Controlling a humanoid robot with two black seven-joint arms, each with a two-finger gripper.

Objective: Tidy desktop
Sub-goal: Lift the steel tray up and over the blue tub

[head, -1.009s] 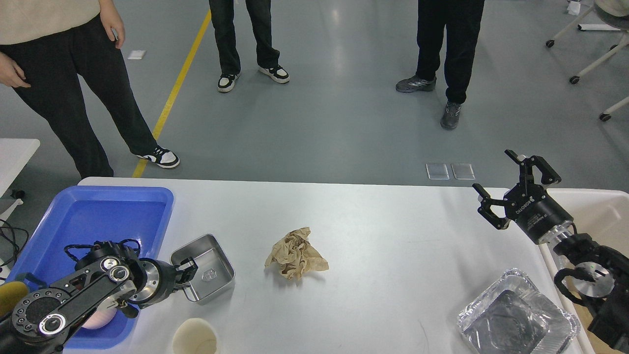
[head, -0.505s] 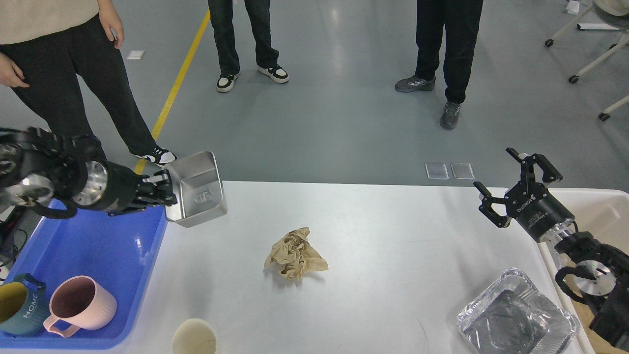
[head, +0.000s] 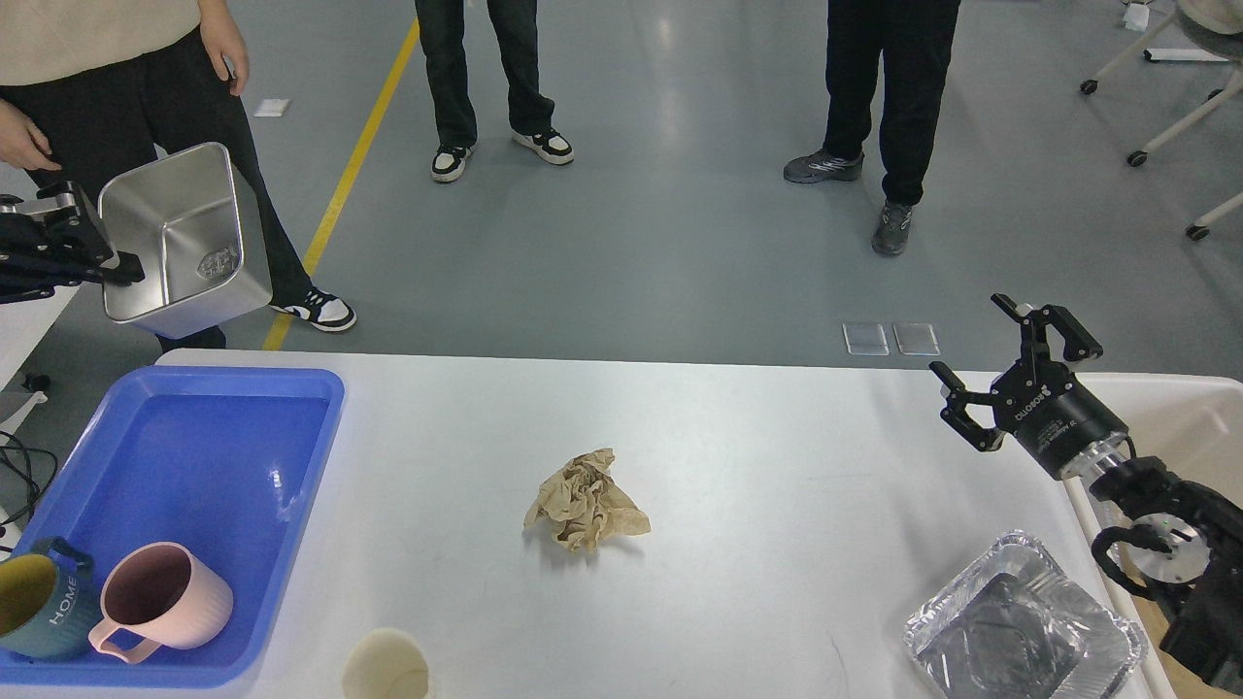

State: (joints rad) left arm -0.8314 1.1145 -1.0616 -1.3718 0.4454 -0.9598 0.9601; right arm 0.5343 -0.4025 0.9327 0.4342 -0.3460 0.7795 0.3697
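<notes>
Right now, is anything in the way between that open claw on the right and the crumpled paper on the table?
Nothing visible: only bare desktop lies between the right gripper and the crumpled paper. The foil tray sits nearer me, off that line.

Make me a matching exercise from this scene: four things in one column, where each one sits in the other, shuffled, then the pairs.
Things:
1. metal tin
2. pink mug
3. crumpled brown paper
4. foil tray

Places:
A. middle of the desktop
B. near right corner of the desktop
C. held up in the air by the left gripper
D. inside the blue tray

Pairs: 1-C, 2-D, 3-A, 4-B
</notes>
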